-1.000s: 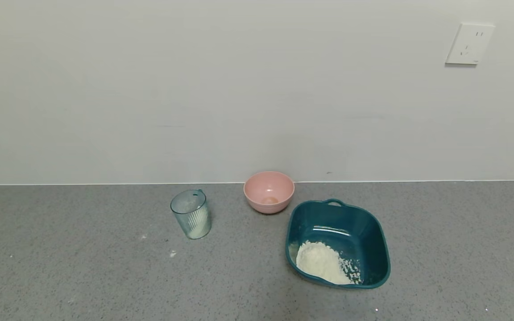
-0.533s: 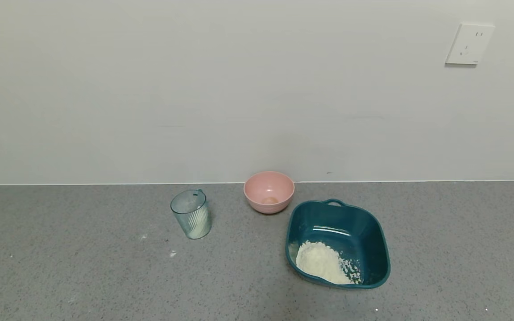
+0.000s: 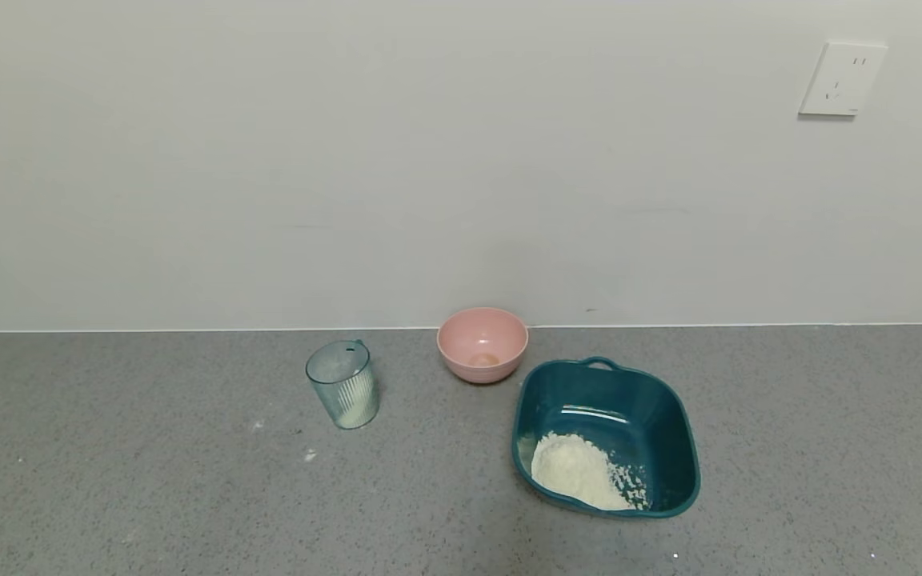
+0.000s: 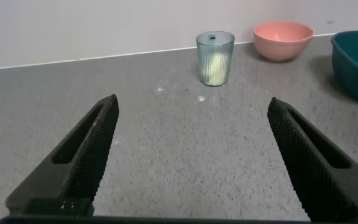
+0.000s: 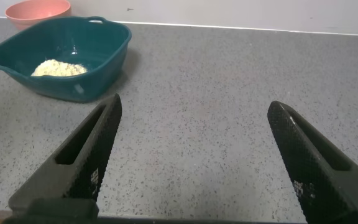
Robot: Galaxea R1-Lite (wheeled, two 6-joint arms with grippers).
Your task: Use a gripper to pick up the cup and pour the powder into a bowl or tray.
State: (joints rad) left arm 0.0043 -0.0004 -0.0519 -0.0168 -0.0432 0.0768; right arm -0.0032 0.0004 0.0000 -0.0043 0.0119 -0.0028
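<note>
The ribbed blue-green cup [image 3: 342, 384] stands upright on the grey counter, left of centre, with some white powder in its bottom. It also shows in the left wrist view [image 4: 215, 58]. The dark teal basin [image 3: 673, 424] sits to the right with a heap of white powder [image 3: 577, 472] in its near corner; the right wrist view shows the basin [image 5: 98, 59] too. My left gripper [image 4: 192, 106] is open and empty, well short of the cup. My right gripper [image 5: 194, 107] is open and empty over bare counter, beside the basin. Neither gripper shows in the head view.
A small pink bowl [image 3: 483, 344] stands by the wall between cup and basin. Small white powder specks [image 3: 309, 455] lie on the counter in front of the cup. A wall socket [image 3: 841, 78] is at the upper right.
</note>
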